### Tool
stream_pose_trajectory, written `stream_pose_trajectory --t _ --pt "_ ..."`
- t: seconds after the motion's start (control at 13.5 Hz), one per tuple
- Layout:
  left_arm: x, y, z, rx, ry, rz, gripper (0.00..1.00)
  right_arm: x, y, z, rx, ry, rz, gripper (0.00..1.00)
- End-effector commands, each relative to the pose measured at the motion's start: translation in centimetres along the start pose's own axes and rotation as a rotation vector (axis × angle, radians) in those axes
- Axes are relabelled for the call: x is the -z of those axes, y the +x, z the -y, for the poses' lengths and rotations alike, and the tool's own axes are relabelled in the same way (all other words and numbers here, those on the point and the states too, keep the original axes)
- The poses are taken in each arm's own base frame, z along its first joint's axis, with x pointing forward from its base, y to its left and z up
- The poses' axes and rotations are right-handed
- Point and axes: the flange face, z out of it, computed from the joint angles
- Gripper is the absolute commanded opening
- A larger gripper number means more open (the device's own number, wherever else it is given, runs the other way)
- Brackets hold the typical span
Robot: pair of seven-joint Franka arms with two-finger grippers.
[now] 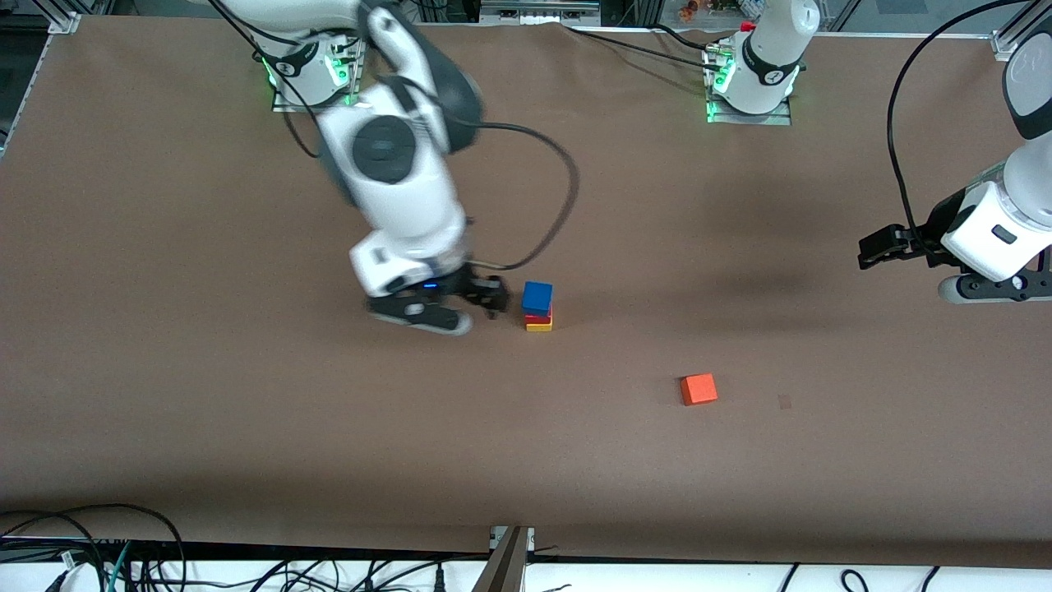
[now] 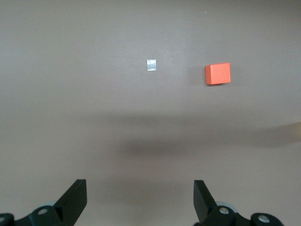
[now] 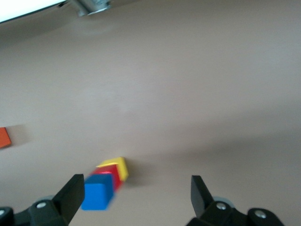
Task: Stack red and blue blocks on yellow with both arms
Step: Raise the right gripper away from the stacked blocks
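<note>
The blue block (image 1: 537, 295) sits on the red block (image 1: 538, 317), which sits on the yellow cube (image 1: 539, 326), as one stack in the middle of the table. In the right wrist view the stack looks tilted: blue (image 3: 98, 192), red (image 3: 110, 177), yellow (image 3: 120, 165). My right gripper (image 1: 493, 296) is open and empty, over the table just beside the stack toward the right arm's end; in its own view (image 3: 136, 188) the blue block is close to one finger. My left gripper (image 1: 878, 247) is open and empty (image 2: 140, 188), waiting over bare table at the left arm's end.
An orange-red cube (image 1: 699, 389) lies alone nearer the front camera than the stack, toward the left arm's end; it also shows in the left wrist view (image 2: 217, 74) and the right wrist view (image 3: 3, 137). A small pale mark (image 1: 785, 401) is beside it.
</note>
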Motion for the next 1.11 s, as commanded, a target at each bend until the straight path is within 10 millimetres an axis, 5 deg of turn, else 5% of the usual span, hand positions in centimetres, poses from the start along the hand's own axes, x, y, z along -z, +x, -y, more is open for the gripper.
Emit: stream_pose_trajectory --t 0.0,0.22,0.44,0.81,1.04 --pt "0.4 0.3 0.0 -0.003 -0.009 -0.009 1.0 4.9 2.4 -8.4 0.01 0.025 0.085 1.0" --pt "0.5 0.3 0.1 0.0 -0.01 -0.01 1.0 10.9 2.6 -18.4 0.062 0.009 0.154 1.0" --pt "0.4 0.3 0.2 -0.004 -0.012 -0.008 1.0 14.0 0.0 -24.5 0.038 -0.004 0.162 1.0" --pt "0.5 0.3 0.1 0.005 -0.015 -0.009 1.0 14.0 0.4 -29.5 0.188 -0.082 0.15 1.0" --pt "0.5 0.3 0.0 -0.005 -0.015 -0.009 1.0 14.0 1.1 -30.6 0.264 -0.1 0.148 1.0"
